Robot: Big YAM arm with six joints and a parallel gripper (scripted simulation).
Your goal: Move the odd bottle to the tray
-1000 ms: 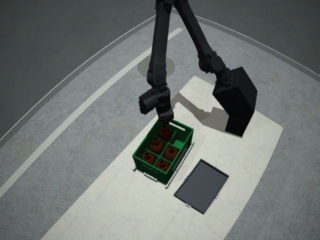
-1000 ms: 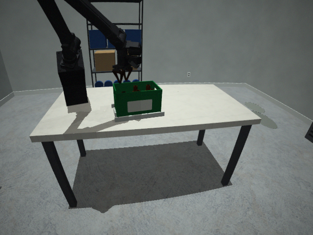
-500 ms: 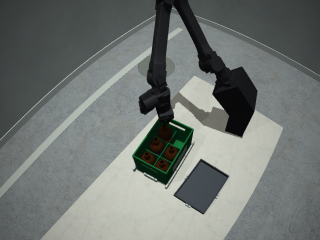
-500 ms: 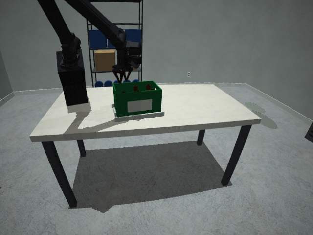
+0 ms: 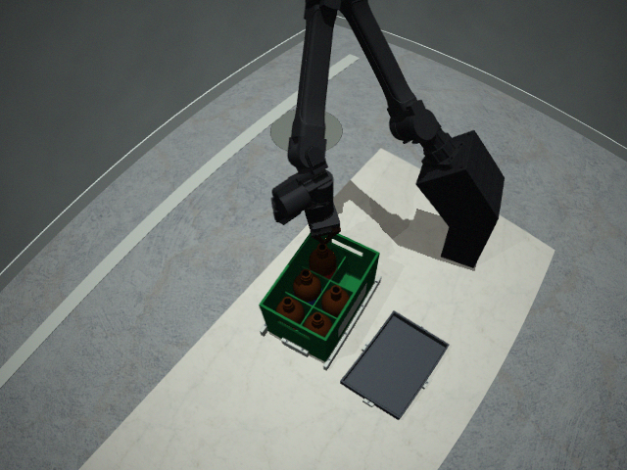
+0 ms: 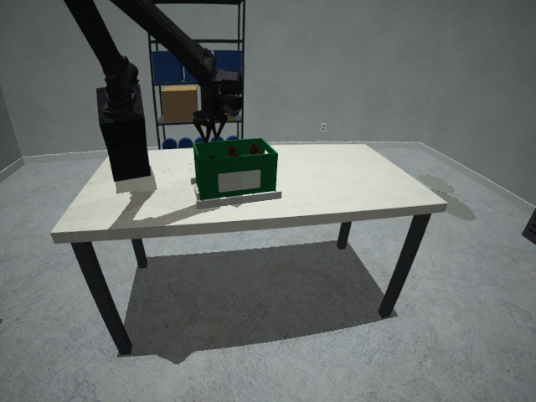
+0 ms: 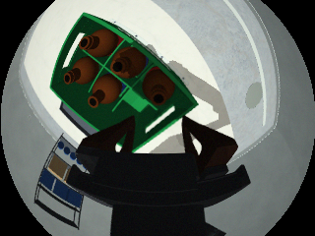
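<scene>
A green crate [image 5: 299, 336] [image 6: 208, 172] [image 7: 150, 130] stands on the white table [image 5: 227, 404] [image 6: 346, 182]. Five brown bottles stand upright in it; one cell [image 5: 354, 279] is empty. The bottle in the cell nearest the arm [image 5: 322, 258] [image 7: 159, 87] is directly under my gripper [image 5: 323, 235] [image 6: 209, 131] [image 7: 160, 147]. The gripper is open and empty and hangs just above that bottle's neck without touching it. The other bottles [image 5: 306, 284] [image 5: 335, 299] [image 5: 289, 308] stand in the cells further forward. A dark grey tray [image 5: 395, 364] lies empty to the right of the crate.
The arm's black base box [image 5: 463, 202] [image 6: 123, 138] stands on the table behind the crate. A shelf rack [image 6: 197, 86] with boxes stands beyond the table. A strip of table separates the tray from the crate.
</scene>
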